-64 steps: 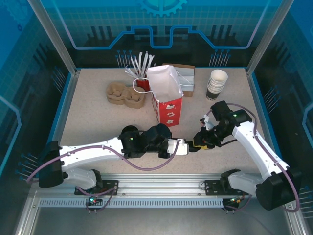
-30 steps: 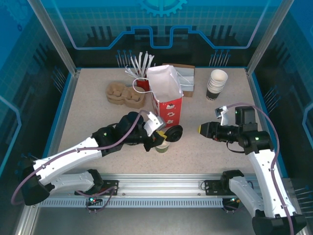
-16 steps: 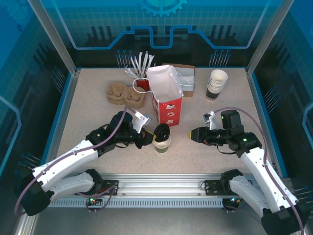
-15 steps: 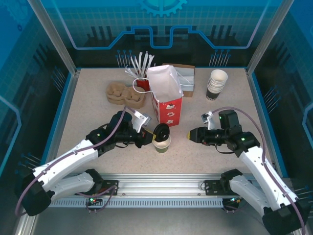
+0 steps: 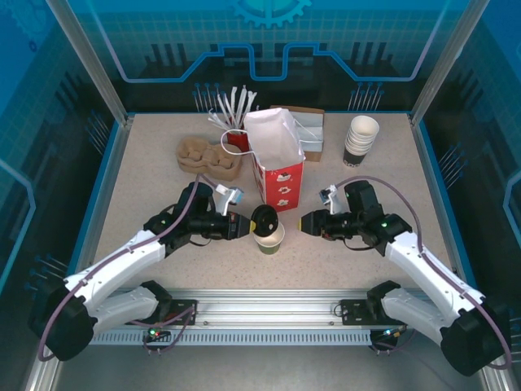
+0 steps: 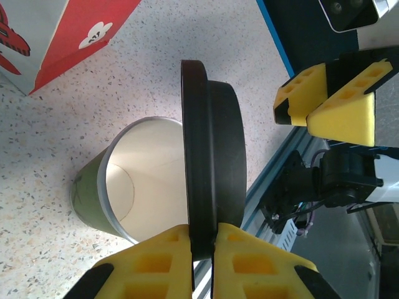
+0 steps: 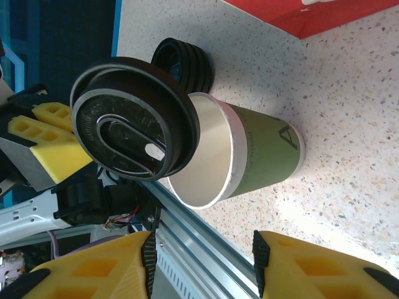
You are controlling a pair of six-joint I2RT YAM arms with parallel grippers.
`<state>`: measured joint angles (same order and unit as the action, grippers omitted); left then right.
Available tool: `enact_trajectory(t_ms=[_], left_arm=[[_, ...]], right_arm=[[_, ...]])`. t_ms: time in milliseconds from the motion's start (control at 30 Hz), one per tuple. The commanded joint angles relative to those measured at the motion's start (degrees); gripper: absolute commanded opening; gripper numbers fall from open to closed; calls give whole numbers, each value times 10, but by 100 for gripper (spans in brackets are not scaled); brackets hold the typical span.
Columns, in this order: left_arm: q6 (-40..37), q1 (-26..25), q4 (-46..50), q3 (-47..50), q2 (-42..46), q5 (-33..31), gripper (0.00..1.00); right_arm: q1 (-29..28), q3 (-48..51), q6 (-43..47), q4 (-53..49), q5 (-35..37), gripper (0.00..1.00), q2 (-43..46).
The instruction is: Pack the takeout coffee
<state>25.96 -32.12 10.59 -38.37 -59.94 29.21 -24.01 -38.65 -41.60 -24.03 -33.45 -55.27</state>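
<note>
Left claw (image 5: 242, 226) pinched the black lid (image 5: 265, 220) on edge over the open olive-green cup (image 5: 272, 239), which stood on the surface (image 5: 151, 191) before the red bag (image 5: 281, 179); right claw (image 5: 306, 222) spread, empty, near it; lidding unfinished, bagging not yet begun.

The small paper cup (image 7: 262, 152) was dark olive-green outside with a faint printed mark, and its rim and inside were plain white. The round plastic lid (image 7: 134, 118) was glossy black, its raised rings catching a grey sheen. The tall paper bag (image 5: 281, 183) was red with white flower shapes on its face and white higher up. Around the bag, the table top (image 5: 146, 187) was beige, speckled with dark grains. Left of the bag, the moulded-pulp cup carrier (image 5: 207, 157) was plain brown. The foam fingers (image 6: 156, 261) of the left gripper (image 6: 201, 240) and of the right gripper (image 7: 202, 249) were bright yellow.
</note>
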Motion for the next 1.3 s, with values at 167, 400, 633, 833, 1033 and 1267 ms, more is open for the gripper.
enact_trajectory(t_ms=[167, 400, 633, 833, 1033, 1267], left_arm=[[46, 17, -42, 31, -10, 62, 11], [85, 27, -81, 49, -35, 87, 12], [98, 34, -92, 52, -55, 103, 15], [99, 36, -91, 52, -64, 103, 20], [92, 37, -81, 51, -65, 103, 25], [90, 43, -75, 53, -66, 100, 27]], right_arm=[[-15, 15, -15, 69, -6, 49, -27], [-27, 9, -15, 89, -6, 49, -64], [-36, 8, -18, 104, -2, 49, -86], [-47, 9, -21, 115, 2, 49, -104], [-59, 3, -21, 123, 10, 49, -121], [-67, -11, -24, 129, 8, 49, -141]])
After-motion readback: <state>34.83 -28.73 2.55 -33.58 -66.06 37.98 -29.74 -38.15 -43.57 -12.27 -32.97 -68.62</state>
